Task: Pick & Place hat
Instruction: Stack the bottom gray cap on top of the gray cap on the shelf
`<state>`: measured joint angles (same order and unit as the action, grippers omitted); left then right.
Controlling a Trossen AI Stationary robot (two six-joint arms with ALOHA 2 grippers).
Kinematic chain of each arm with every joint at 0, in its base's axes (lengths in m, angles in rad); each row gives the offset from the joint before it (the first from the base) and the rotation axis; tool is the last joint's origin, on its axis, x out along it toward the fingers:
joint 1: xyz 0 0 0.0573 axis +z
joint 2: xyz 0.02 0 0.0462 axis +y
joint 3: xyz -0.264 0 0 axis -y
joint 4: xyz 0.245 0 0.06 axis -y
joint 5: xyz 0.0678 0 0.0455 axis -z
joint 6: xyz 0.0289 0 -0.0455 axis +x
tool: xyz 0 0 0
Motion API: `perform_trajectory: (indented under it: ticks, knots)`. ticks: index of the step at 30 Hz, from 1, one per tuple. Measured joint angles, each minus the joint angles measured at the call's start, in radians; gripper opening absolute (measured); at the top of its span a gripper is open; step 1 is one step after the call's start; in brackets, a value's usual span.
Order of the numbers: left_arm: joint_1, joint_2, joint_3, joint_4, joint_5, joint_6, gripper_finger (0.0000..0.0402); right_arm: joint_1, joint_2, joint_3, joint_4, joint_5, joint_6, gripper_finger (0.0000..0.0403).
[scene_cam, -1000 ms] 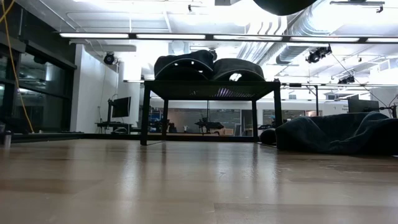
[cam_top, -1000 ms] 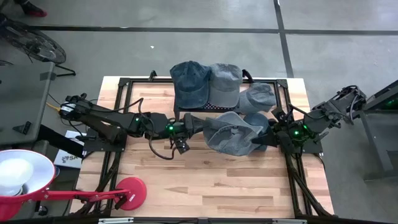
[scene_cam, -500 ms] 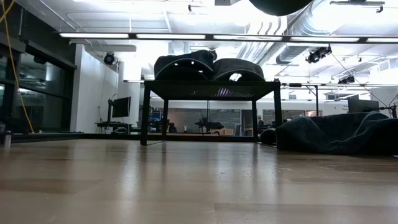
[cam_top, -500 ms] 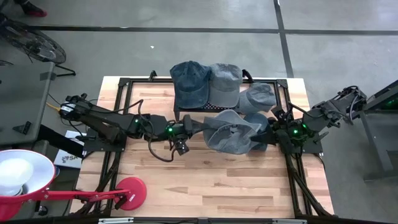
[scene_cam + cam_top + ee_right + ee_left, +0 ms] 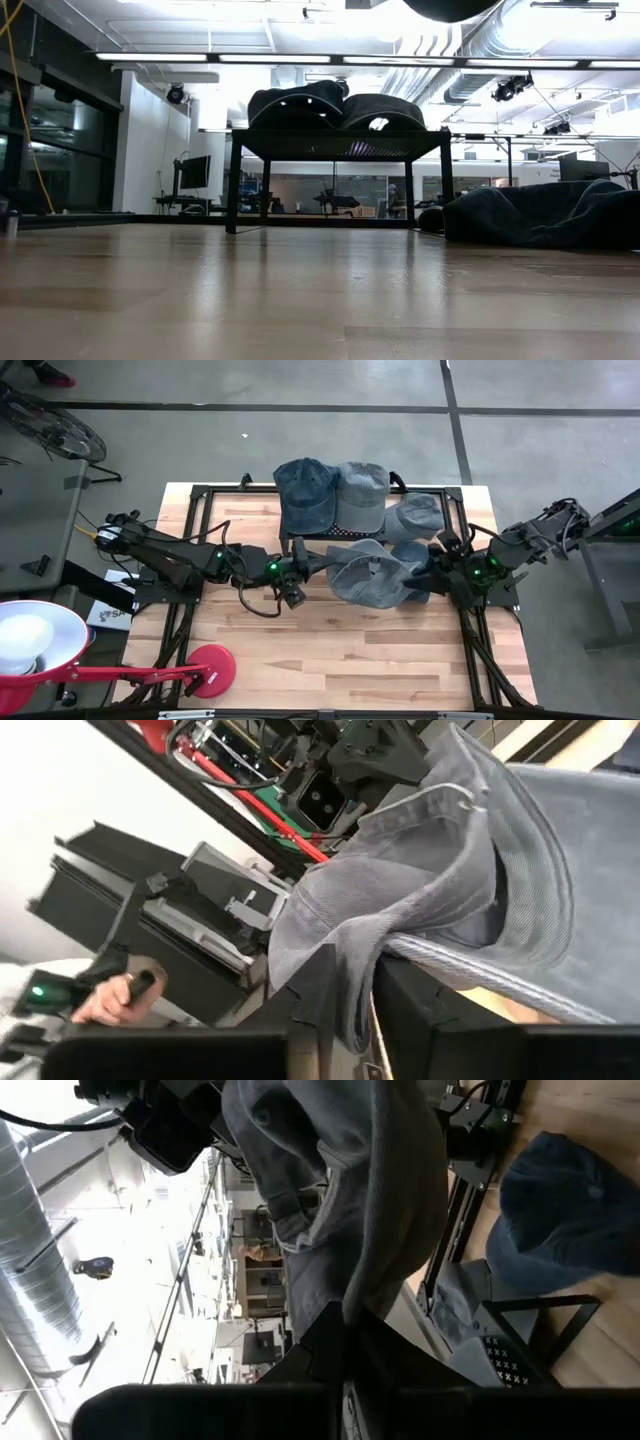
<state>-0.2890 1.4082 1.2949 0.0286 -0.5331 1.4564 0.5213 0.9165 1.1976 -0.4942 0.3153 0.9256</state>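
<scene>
A grey-blue hat (image 5: 372,575) hangs between my two grippers over the middle of the table. My left gripper (image 5: 322,563) is shut on its left side, and the left wrist view shows the cloth (image 5: 370,1200) rising from the fingers. My right gripper (image 5: 432,568) is at its right side, with a fold of the hat (image 5: 470,870) between its fingers. Two more caps (image 5: 305,495) (image 5: 362,495) rest crown-up on a black rack (image 5: 233,180) at the far middle. My left gripper pinches a fold at the hat's left edge (image 5: 365,1295) between its two fingers, coming level from the table's left. The cloth hangs away from the fingers, and no part of the hat rests on the table in the low view. My right gripper has a bunched fold of the hat (image 5: 350,982) between its two fingers, right beside the stitched brim (image 5: 480,970). It comes level from the table's right. The hat is clear of the table.
A light blue cap (image 5: 415,515) and a darker one (image 5: 418,555) lie on the table at the far right, the darker one just under the held hat. A red lamp base (image 5: 210,665) stands near left. A black frame (image 5: 190,540) borders the table.
The held hat has drawn in a little between the two grippers, its lower hanging part now narrower than a second ago. Both arms have stayed nearly where they were.
</scene>
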Motion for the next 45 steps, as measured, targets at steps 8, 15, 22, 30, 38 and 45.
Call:
perform_trajectory:
  ticks: [8, 15, 22, 30, 38, 45]
  knots:
    - [0.0, 0.0, 0.0, -0.001, -0.001, -0.014, 0.0001, 0.0, -0.012, 0.0, -0.056, -0.027, -0.082, 0.0104]
    - [0.0, 0.0, 0.0, -0.001, -0.017, -0.014, 0.0001, 0.0, -0.021, 0.0, -0.242, -0.141, 0.004, 0.0121]
    - [0.0, 0.0, -0.001, -0.001, -0.049, -0.072, 0.0, 0.005, -0.021, 0.0, -0.365, -0.266, 0.014, 0.0121]
    - [0.0, 0.0, -0.001, -0.001, -0.069, -0.359, 0.0, 0.005, -0.021, 0.0, -0.354, -0.096, -0.147, 0.0121]
    - [0.001, 0.0, -0.001, 0.017, -0.088, -0.631, 0.0, 0.005, 0.0, 0.0, -0.197, 0.056, -0.37, 0.0121]
    - [0.001, 0.0, -0.001, 0.024, -0.091, -0.789, 0.0, 0.003, 0.006, 0.0, -0.071, 0.105, -0.591, 0.0121]
